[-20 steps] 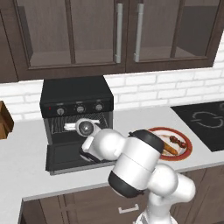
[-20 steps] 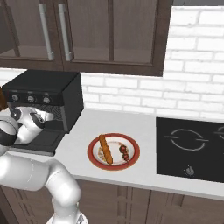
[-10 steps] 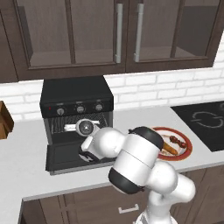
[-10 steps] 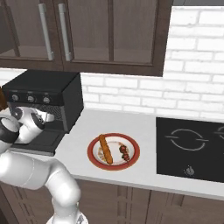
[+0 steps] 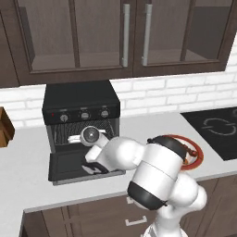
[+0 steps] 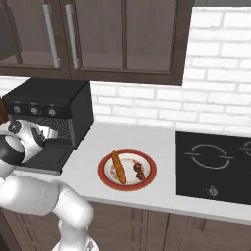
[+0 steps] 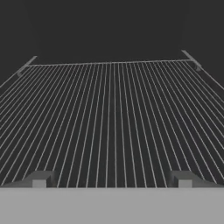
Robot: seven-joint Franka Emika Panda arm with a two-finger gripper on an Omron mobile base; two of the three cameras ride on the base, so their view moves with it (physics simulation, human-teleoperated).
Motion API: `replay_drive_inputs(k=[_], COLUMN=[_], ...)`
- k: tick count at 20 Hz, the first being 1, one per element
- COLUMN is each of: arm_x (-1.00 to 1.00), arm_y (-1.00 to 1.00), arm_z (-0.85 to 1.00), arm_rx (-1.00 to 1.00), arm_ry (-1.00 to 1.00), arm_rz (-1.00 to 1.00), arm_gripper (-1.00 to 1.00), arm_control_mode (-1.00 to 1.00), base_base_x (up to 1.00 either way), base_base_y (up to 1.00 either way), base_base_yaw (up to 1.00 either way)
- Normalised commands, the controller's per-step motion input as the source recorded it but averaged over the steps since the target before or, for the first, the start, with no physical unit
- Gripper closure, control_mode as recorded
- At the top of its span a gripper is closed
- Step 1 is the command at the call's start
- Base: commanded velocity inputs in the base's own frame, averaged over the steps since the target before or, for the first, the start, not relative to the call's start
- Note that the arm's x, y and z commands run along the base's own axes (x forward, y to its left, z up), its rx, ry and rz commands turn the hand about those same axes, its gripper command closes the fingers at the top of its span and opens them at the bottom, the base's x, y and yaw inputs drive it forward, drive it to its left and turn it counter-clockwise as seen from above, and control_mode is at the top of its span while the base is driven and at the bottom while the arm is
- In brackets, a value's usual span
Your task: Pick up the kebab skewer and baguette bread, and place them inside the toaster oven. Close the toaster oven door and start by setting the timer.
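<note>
facing a ribbed wire rack [image 7: 112,118], the pincer [image 7: 112,179] spreads its blocky tips wide.

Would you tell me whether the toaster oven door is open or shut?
Open: the toaster oven door lies lowered in front, exposing the wire rack inside.

In the left base view, baguette bread [image 5: 186,160] and plate [image 5: 199,162] partly hidden behind the arm [image 5: 157,171].
</note>
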Motion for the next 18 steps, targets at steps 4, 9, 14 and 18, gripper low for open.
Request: replay_drive_inputs(k=[4, 9, 14, 18], arm_x=[-0.84, -0.71, -0.76, -0.66], arm_y=[0.0, 0.04, 0.03, 0.06], arm_z=[-0.49, -0.31, -0.54, -0.57], arm_rx=[0.0, 0.0, 0.0, 0.0], arm_ry=[0.15, 0.3, 0.23, 0.14], arm_rz=[0.0, 0.0, 0.0, 0.0], arm_gripper=[-1.0, -1.0, -1.0, -1.0], arm_control_mode=[-1.0, -1.0, -1.0, -1.0], base_base_x=[0.0, 0.0, 0.0, 0.0], base_base_y=[0.0, 0.0, 0.0, 0.0], base_base_yaw=[0.0, 0.0, 0.0, 0.0])
